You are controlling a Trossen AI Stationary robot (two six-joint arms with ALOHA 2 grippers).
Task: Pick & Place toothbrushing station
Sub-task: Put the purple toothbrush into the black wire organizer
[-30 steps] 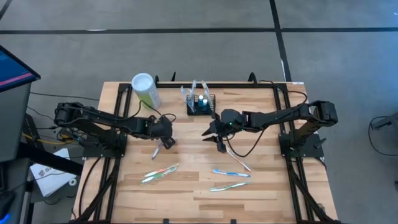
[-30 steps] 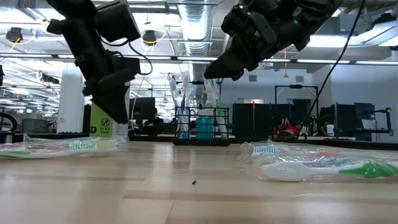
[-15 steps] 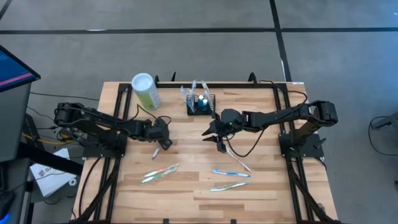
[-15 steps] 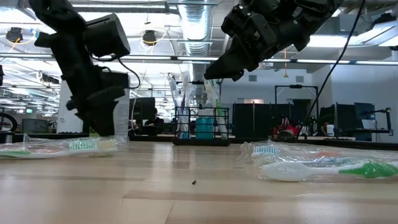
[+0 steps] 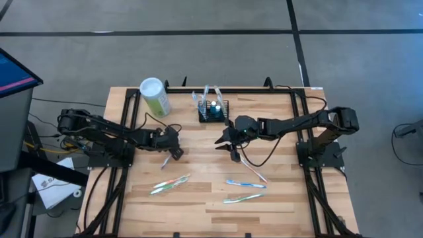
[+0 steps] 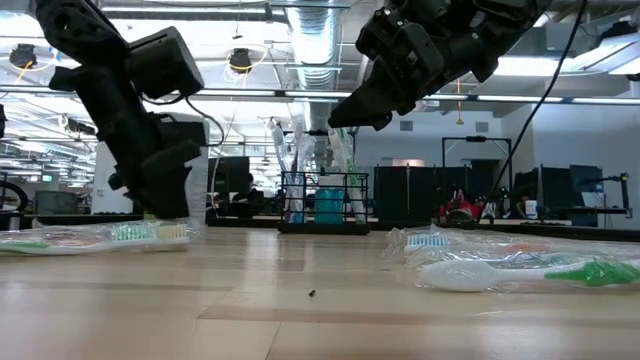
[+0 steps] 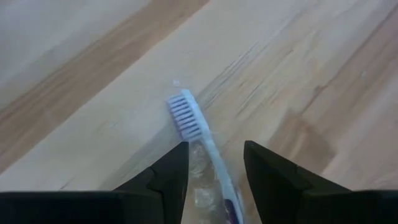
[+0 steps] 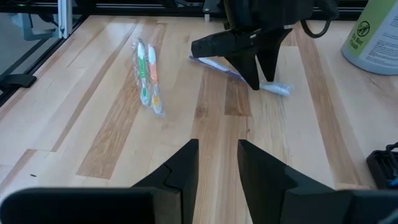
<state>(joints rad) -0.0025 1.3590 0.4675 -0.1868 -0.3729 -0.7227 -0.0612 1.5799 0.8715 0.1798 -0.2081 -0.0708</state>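
— What sort of place is this?
— A robotics lab on an open-plan office floor. The wooden table [image 5: 198, 198] sits in a black metal frame [image 5: 119, 165] on grey carpet [image 5: 198, 59], with two dark arms bolted to it.
— And beyond the table?
— Exposed ceiling ducts [image 6: 318, 45], strip lights [image 6: 560, 65], rows of desks with monitors [image 6: 520, 185], and a white pillar [image 6: 113, 170].

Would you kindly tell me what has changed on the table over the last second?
The left claw has drawn back toward its own side of the table and come down low over the purple-handled toothbrush, its fingers open on either side of the handle. The right claw hangs where it was, above the table in front of the toothbrushing station. The wrapped toothbrushes and the green canister have not shifted.
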